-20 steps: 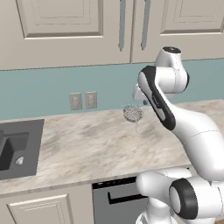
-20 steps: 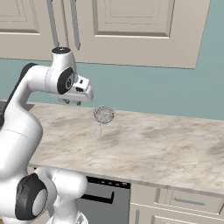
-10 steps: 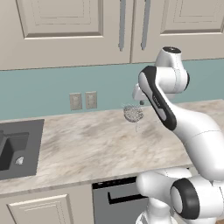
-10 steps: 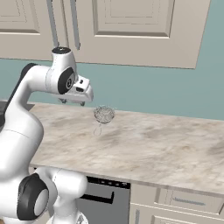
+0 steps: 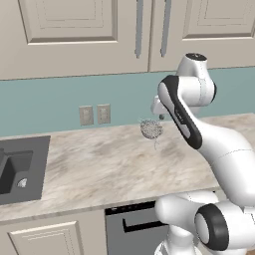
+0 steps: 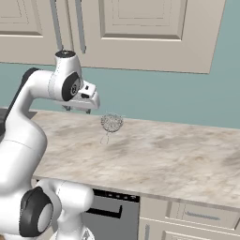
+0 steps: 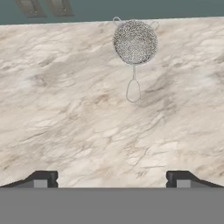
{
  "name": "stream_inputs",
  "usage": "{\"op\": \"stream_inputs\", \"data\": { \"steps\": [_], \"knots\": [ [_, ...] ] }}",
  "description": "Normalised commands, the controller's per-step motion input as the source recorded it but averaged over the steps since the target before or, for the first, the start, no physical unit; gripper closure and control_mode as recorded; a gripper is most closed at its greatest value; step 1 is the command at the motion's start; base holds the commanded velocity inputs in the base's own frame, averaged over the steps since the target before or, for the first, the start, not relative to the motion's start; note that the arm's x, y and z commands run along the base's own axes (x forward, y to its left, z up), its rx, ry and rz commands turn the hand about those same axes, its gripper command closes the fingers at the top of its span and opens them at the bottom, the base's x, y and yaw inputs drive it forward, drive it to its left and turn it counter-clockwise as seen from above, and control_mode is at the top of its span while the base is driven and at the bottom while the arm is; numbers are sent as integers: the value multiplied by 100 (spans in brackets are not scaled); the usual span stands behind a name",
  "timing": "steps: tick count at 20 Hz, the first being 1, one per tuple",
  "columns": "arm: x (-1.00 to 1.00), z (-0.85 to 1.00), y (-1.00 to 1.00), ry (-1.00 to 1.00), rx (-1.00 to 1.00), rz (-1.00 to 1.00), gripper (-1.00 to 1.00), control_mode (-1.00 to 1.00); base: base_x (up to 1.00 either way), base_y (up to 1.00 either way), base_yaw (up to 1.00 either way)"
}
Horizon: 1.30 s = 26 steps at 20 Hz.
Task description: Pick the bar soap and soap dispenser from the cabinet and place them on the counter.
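Pincer spread wide, gripping nothing
Hovering above marbled counter; wire-mesh strainer near backsplash; cabinet doors shut.

Marbled stone on the counter, beige with tan veins, smooth with a soft sheen. Resting on it, a strainer of fine wire mesh, grainy and silvery, with a thin bare-wire handle loop. Up above, the cabinet doors look like painted wood, matt beige, panelled, and their bar handles read as brushed metal. The wall behind is flat matt teal. The outlet plates look like dull grey plastic. The sink is dark and matt. Arm shells are glossy white plastic with dark joints.
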Motion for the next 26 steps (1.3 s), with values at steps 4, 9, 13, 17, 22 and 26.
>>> {"op": "stream_inputs", "data": {
  "steps": [4,9,13,17,22,26],
  "knots": [
    [-11,4,3,-5,-3,0,-100,-100,0,0,0],
    [-14,10,0,-7,-2,0,-100,-100,0,0,0],
    [-14,11,0,-6,-3,0,-100,-100,0,0,0],
    [-13,19,0,-7,-3,0,-100,-100,0,0,0],
    [-8,22,0,-6,-3,0,-100,-100,0,0,0],
    [-8,18,0,-5,-1,0,-100,-100,0,0,0]
  ]
}}
